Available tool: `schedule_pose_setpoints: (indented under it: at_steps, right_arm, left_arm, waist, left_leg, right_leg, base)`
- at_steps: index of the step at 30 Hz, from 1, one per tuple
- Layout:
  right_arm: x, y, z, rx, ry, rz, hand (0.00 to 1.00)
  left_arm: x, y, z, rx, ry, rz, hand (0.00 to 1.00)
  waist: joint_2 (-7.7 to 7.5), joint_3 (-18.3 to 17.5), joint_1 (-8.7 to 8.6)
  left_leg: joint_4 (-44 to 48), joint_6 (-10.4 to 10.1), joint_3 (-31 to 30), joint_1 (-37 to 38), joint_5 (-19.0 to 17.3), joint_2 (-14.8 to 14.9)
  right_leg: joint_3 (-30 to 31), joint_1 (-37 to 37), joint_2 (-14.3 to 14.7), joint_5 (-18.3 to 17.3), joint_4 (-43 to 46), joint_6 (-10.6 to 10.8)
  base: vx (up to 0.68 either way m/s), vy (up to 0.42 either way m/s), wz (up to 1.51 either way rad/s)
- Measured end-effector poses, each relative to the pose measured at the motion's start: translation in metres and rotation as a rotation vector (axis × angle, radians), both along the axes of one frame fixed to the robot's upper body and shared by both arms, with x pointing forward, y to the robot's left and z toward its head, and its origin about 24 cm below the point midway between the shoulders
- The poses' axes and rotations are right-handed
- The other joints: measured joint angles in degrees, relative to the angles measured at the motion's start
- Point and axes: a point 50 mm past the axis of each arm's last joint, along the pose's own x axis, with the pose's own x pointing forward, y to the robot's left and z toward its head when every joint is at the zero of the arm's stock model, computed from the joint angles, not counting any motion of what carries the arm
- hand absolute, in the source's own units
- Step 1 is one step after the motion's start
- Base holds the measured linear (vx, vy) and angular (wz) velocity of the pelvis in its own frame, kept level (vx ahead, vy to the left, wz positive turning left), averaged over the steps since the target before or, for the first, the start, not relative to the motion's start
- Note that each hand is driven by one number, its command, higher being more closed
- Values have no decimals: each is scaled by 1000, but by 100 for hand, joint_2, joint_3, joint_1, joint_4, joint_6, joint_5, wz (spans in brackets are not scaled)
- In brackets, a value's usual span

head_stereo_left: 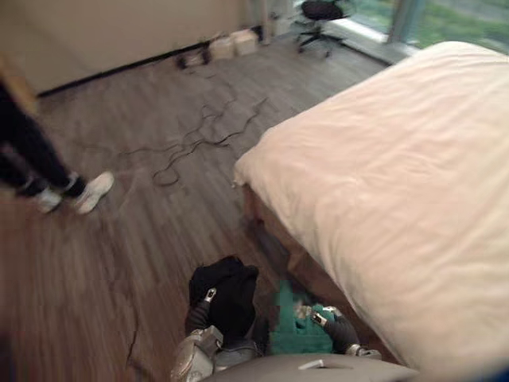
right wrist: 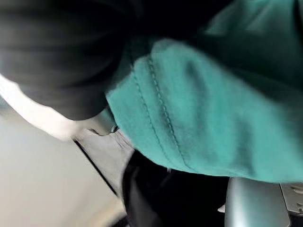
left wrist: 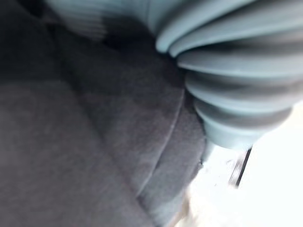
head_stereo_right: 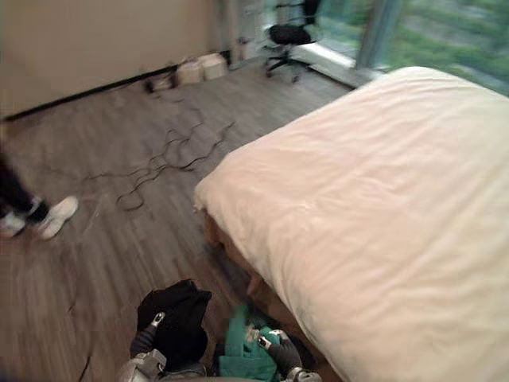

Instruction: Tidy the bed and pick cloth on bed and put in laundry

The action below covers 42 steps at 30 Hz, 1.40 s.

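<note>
the left hand [head_stereo_left: 205,309] sits low in the head view at about 6 o'clock, buried in a black cloth [head_stereo_left: 229,285] that bunches over it; whether it clasps the cloth or merely carries it cannot be told. just beside it, toward 5 o'clock, the right hand [head_stereo_left: 336,326] is sunk in a green cloth [head_stereo_left: 288,330], its grip equally hidden. both cloths hang over the wooden floor [head_stereo_left: 159,111], off the bed [head_stereo_left: 398,183], which runs from 1 to 4 o'clock with its cream cover lying smooth and bare. so the tidying and the picking up look done, and what is left is the carry and the drop into the laundry. at 9 o'clock a person's leg and white shoe [head_stereo_left: 94,191] stand well apart from the robot, a body to steer round.
</note>
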Motion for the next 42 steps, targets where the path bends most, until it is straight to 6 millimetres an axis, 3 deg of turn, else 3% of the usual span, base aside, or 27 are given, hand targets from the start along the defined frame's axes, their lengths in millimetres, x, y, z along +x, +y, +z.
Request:
schedule_pose_setpoints:
  at_steps: [1, 2, 3, 4, 5, 6, 7, 8, 10, 12, 13, 15, 16, 18, 19, 20, 21, 22, 24, 26, 27, 31, 38, 42]
  right_arm:
    - [5, -2, 4, 3, -26, -15, 100]
    - [8, -6, 9, -11, -54, -13, 100]
    - [7, -11, 4, -31, -26, -23, 100]
    - [9, -12, 4, -36, -26, -22, 100]
    - [12, -14, 4, -46, -27, -22, 100]
    - [14, -15, 5, -55, -33, -12, 100]
    - [15, -18, 5, -63, -35, -5, 100]
    - [16, -18, 3, -66, -20, -3, 100]
    - [16, -16, 3, -60, -13, -3, 100]
    - [14, -11, 2, -38, -2, -23, 100]
    - [13, -11, 1, -40, 7, -31, 100]
    - [9, -12, 0, -47, 20, -38, 100]
    - [5, -11, -2, -53, 35, -37, 100]
    - [5, -4, -3, -59, 41, -17, 100]
    - [6, 0, -3, -61, 41, -10, 100]
    - [5, 2, -4, -70, 55, -20, 100]
    - [5, 0, -5, -75, 64, -33, 100]
    - [8, -5, -6, -88, 65, -56, 100]
    - [15, -10, -4, -110, 38, -79, 100]
    - [12, -13, -7, -106, 54, -110, 100]
    - [7, -13, -18, -7, 152, -210, 100]
    - [5, -14, -18, -8, 158, -211, 100]
    - [-18, -17, -17, -38, 157, -196, 100]
    - [-27, -20, -12, -73, 116, -160, 100]
  left_arm:
    - [2, -5, 1, -15, -12, 2, 100]
    - [5, -9, 3, -17, -28, -31, 100]
    - [-1, -12, -2, -26, 10, -64, 100]
    - [-1, -7, -1, -10, 4, -70, 100]
    - [-4, -2, -3, 10, 13, -87, 100]
    - [-9, 1, -5, 18, 33, -94, 100]
    - [-14, -1, -6, 11, 45, -96, 100]
    - [-15, 1, -7, 16, 54, -101, 100]
    - [-13, 2, -6, 30, 45, -147, 100]
    - [-12, 4, -4, 49, 34, -206, 100]
    - [-12, 6, -4, 54, 35, -239, 100]
    - [-13, 1, -5, 39, 51, -273, 100]
    - [-15, -1, -6, 31, 62, -281, 100]
    - [-18, 0, -8, 29, 71, -285, 100]
    - [-16, 4, -7, 44, 63, -308, 100]
    - [-15, 0, -8, 52, 68, -345, 100]
    - [-16, -2, -9, 51, 73, -363, 100]
    - [-20, -8, -11, 45, 79, -393, 100]
    - [-22, -10, -12, 49, 79, -428, 100]
    - [-21, -8, -11, 73, 76, -475, 100]
    - [-19, 5, -12, 142, 97, -522, 100]
    - [-19, 5, -12, 141, 97, -522, 100]
    - [-26, 3, -9, 175, 77, -494, 100]
    - [-36, 1, -4, 212, 54, -465, 100]
  waist:
    - [15, 11, -46]
    - [167, 61, -24]
    - [75, 53, -71]
    - [41, 40, -38]
    - [27, 39, 44]
    - [113, 21, -3]
    - [261, 29, -60]
    - [289, 14, -68]
    - [175, 17, -95]
    - [-31, -30, -102]
    - [-76, -23, -104]
    - [-31, 0, -131]
    - [26, 30, -138]
    - [-26, 23, -108]
    - [-112, 66, -121]
    - [-118, 58, -99]
    - [-83, 64, -71]
    - [57, 105, -113]
    - [131, 115, -266]
    - [117, 97, -244]
    - [-188, -80, -110]
    - [-188, -79, -112]
    - [-198, -122, -127]
    - [-168, -171, -118]
  left_leg:
    - [-22, 12, 105, 11, -29, -50]
    - [-17, -185, 525, 74, -821, 11]
    - [199, -408, 1612, 188, -1502, 135]
    - [413, -337, 1974, 195, -1603, 175]
    - [1236, -153, 2339, 163, -1739, 444]
    - [1877, -351, 2251, 150, -2001, 791]
    - [1937, -516, 1944, 76, -2242, 838]
    - [1867, -448, 1894, 85, -2305, 781]
    - [1668, -371, 1718, 82, -2170, 604]
    - [1179, -324, 1458, 152, -1878, 381]
    - [624, -316, 1175, 390, -1551, 283]
    - [231, -304, 837, 624, -1310, 312]
    - [38, -341, 625, 781, -1194, 371]
    - [-257, -395, 374, 1010, -1005, 343]
    - [-310, -388, 215, 1023, -971, 230]
    - [-313, -392, 238, 1052, -1111, 248]
    - [-313, -411, 295, 1036, -1136, 261]
    - [-314, -413, 275, 1024, -1146, 264]
    - [-312, -411, 192, 982, -1145, 347]
    - [-312, -409, 127, 998, -1140, 449]
    - [-316, -556, -1, 1004, -938, 348]
    - [-316, -556, 3, 1003, -939, 349]
    - [-315, -575, 95, 853, -934, 368]
    - [-308, -596, 126, 700, -919, 360]
  right_leg:
    - [-31, 85, 108, 3, -596, -67]
    - [-297, 122, 134, 211, -856, -132]
    - [-888, 545, 5, 207, -1102, -162]
    - [-964, 600, -133, 247, -1121, -100]
    - [-1014, 616, -362, 272, -1068, -25]
    - [-1012, 608, -413, 226, -930, 89]
    - [-986, 580, -366, 180, -791, 159]
    - [-1018, 552, -384, 172, -761, 186]
    - [-1064, 558, -427, 276, -768, 219]
    - [-1307, 567, -504, 355, -698, 262]
    - [-1400, 554, -503, 526, -498, 232]
    - [-1444, 548, -483, 646, -110, 163]
    - [-1340, 598, -342, 357, -272, 140]
    - [-1302, 639, -164, 400, -790, 4]
    - [-1395, 634, -244, 636, -799, -8]
    - [-1479, 693, -326, 646, -735, 22]
    - [-1530, 714, -337, 637, -675, 6]
    - [-1516, 680, -370, 639, -442, -28]
    - [-969, 533, -308, 790, -99, -280]
    - [-499, 521, -118, 916, -119, -383]
    - [35, 824, 60, 928, -810, -145]
    - [48, 822, 64, 928, -822, -145]
    - [333, 826, 197, 918, -1294, -148]
    - [627, 736, 235, 722, -1445, -202]
  base:
    - [-52, 86, 173]
    - [-66, 100, 215]
    - [-33, 81, 160]
    - [29, 38, 110]
    - [57, 20, 27]
    - [50, 41, 27]
    - [42, 84, 37]
    - [72, 101, 50]
    - [93, 67, 62]
    - [66, -5, 81]
    - [32, -27, 93]
    - [25, -34, 91]
    - [16, -75, 85]
    - [-12, -94, 77]
    - [-54, -68, 69]
    - [-61, -50, 61]
    - [-69, -27, 52]
    - [-41, 6, 55]
    - [-6, 55, 84]
    - [18, 31, 64]
    - [6, 2, 21]
    - [0, 0, 0]
    - [45, -43, -8]
    - [79, -98, -3]
